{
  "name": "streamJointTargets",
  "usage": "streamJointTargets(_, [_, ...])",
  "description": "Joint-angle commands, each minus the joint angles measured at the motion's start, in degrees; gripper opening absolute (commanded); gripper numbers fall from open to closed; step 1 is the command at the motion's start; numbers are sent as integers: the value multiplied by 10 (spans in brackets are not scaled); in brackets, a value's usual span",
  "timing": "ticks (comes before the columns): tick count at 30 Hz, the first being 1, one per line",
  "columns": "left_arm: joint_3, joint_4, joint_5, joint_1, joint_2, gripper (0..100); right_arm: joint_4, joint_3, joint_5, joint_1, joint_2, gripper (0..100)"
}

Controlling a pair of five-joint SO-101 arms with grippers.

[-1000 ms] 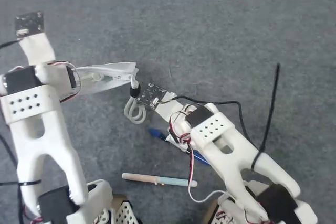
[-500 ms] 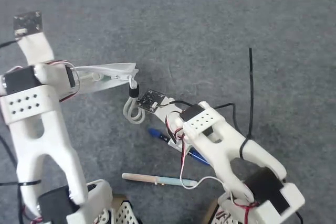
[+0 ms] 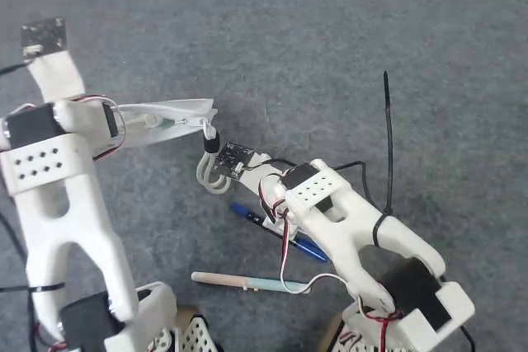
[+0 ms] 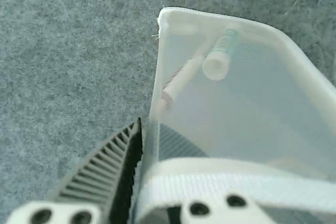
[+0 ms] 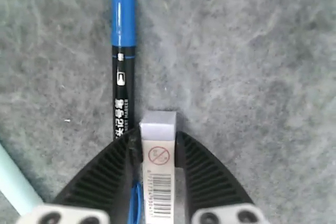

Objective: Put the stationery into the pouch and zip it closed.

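1. The right gripper (image 5: 157,136) is squeezing a small white eraser (image 5: 157,124) between its jaws, low over the grey mat (image 3: 346,55).
2. A blue marker (image 5: 123,61) lies on the mat just beside it. A pale pen (image 3: 247,283) lies nearer the front edge.
3. The left gripper (image 4: 147,156) is pinching one edge of the see-through pouch (image 3: 169,113) near the mat's left edge.
4. The pouch lies long-ways, left to right, and one end points at the right gripper. I think the eraser must go back and to the left to reach it.
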Motion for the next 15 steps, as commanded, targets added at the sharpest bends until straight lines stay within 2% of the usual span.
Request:
streamJointTargets(1, [18,-3,-7,-17,24,14,5,-11,8,5,-55,6])
streamJointTargets(8, [18,-4,-7,-17,24,14,8,39,6,0,-181,6])
streamJointTargets(15, [18,-4,-7,-17,25,14,7,42,4,-15,-213,6])
